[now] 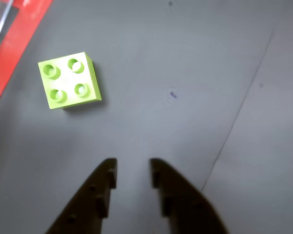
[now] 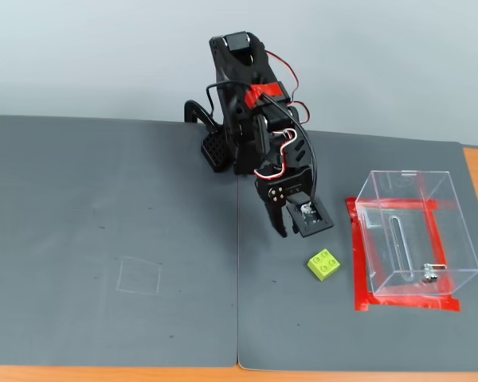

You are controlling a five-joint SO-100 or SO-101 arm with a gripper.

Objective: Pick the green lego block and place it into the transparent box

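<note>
Lying studs-up on the grey mat, the green lego block is sitting free, untouched by anything, just beside the red tape outline that is framing the transparent box. In the wrist view the block is appearing up and to the left of the end effector, well off the line between its fingertips, with a strip of red tape crossing the corner beyond it. The end effector is standing empty, its jaws parted by a narrow gap, seemingly narrower than the block. In the fixed view the end effector is hanging near the block, above and to its left, while the arm is rising from its base at the back of the surface. The box is standing open-topped and holding no block.

The step in hand is judged to be the approach, before any grasp. The next move is calling for the jaws to open wider, shift over the block and descend around it.
</note>
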